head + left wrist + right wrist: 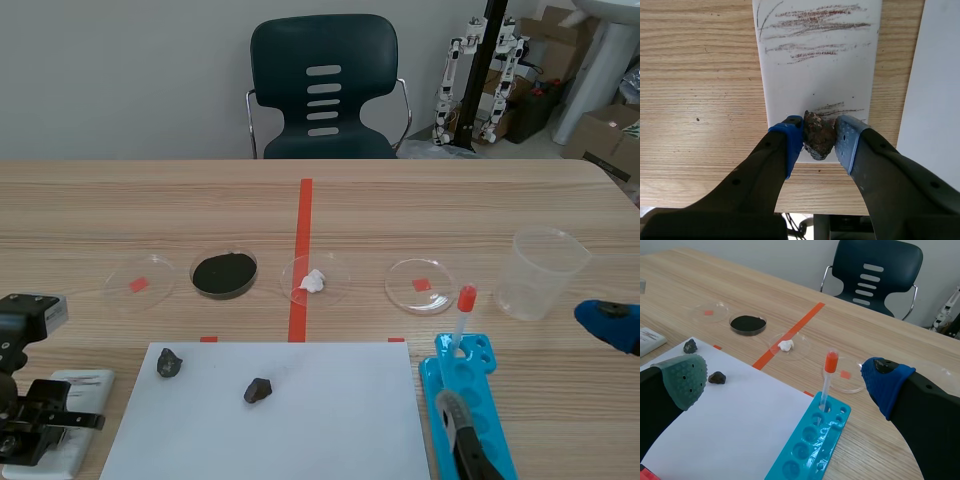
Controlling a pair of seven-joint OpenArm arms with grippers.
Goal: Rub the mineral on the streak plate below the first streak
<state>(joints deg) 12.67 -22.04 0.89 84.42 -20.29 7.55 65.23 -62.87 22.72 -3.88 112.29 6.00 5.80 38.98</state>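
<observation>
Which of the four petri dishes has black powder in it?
The second petri dish from the left arm's side, dark-filled; one holds a white lump, two look empty.

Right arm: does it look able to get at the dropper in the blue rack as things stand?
Probably yes. The right claw is open, and the dropper stands upright in the rack just ahead of it, roughly in line with the gap between its fingers. Nothing shows in between.

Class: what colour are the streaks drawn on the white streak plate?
Reddish-brown streaks on the streak plate; clearest in left wrist view.
</observation>
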